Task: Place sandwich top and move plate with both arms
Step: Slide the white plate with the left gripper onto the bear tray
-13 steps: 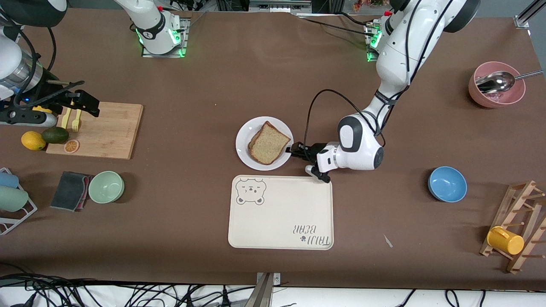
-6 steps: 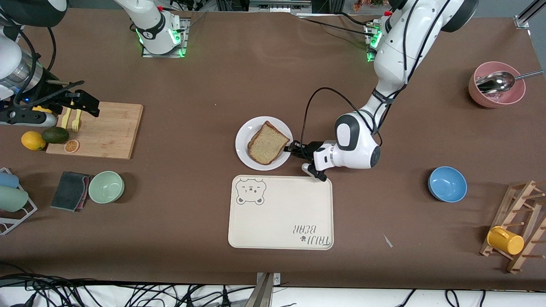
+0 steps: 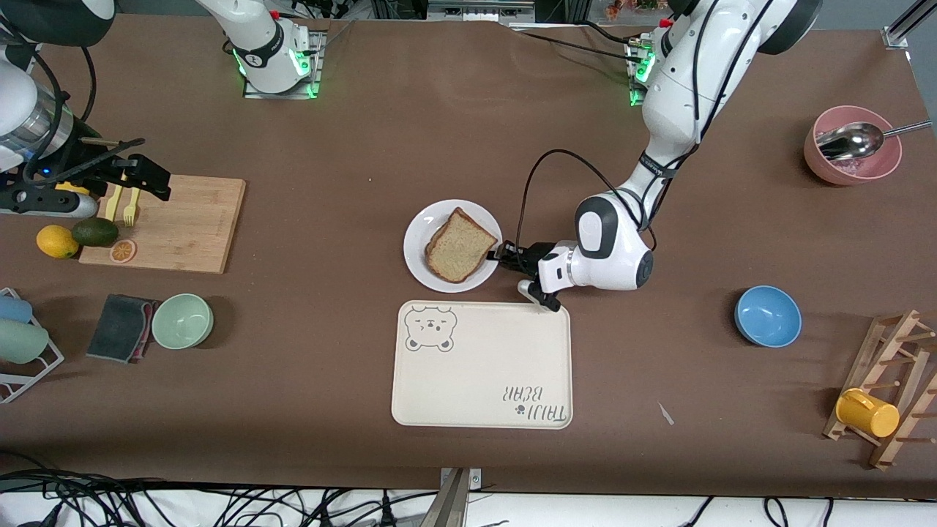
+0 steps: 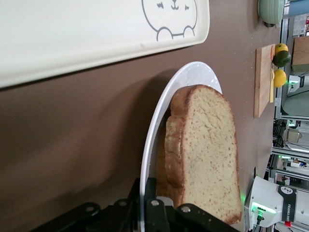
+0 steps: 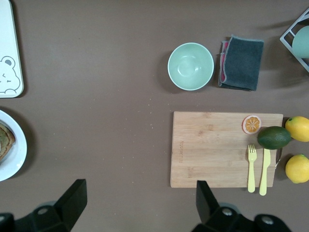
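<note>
Front view showed your right gripper (image 3: 150, 179) waiting with fingers spread over the wooden cutting board (image 3: 176, 223) at the right arm's end of the table, while mid-table the sandwich top (image 3: 460, 245) already lay on the plate (image 3: 421, 267), just beside the bear tray (image 3: 479, 366) and farther from the camera than it. Your left gripper (image 3: 500, 255) sat low at the plate's rim, fingers clamped on it in the left wrist view, so you needed, I judged, to keep the plate level and move it toward the bear tray with the left arm alone.
</note>
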Robot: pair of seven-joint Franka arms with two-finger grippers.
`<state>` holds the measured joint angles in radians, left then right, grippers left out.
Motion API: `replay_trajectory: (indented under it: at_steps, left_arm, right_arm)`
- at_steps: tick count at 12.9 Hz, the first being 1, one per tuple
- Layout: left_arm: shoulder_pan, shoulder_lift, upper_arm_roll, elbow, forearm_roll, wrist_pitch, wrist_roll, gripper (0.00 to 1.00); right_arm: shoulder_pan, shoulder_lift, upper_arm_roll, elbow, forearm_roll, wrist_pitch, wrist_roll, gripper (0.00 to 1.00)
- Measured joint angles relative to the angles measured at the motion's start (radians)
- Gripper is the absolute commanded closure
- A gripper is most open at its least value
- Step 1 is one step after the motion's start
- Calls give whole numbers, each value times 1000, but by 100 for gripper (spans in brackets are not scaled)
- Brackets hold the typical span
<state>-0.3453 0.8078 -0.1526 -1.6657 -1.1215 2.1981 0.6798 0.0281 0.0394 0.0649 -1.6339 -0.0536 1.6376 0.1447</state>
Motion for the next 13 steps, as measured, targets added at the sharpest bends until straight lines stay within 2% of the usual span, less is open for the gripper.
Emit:
replay_trajectory:
  at_steps: [3,8,13]
  left_arm:
    - [23,-15,7,9,0,-39,0,100]
    - [136,-61,8,30,0,-154,1,100]
    - [180,-47,14,137,-32,-154,-52,100]
  right_arm:
    - [0,0,0,0,0,0,-1,0]
    - [0,0,0,0,0,0,-1,0]
    - [0,0,0,0,7,0,-1,0]
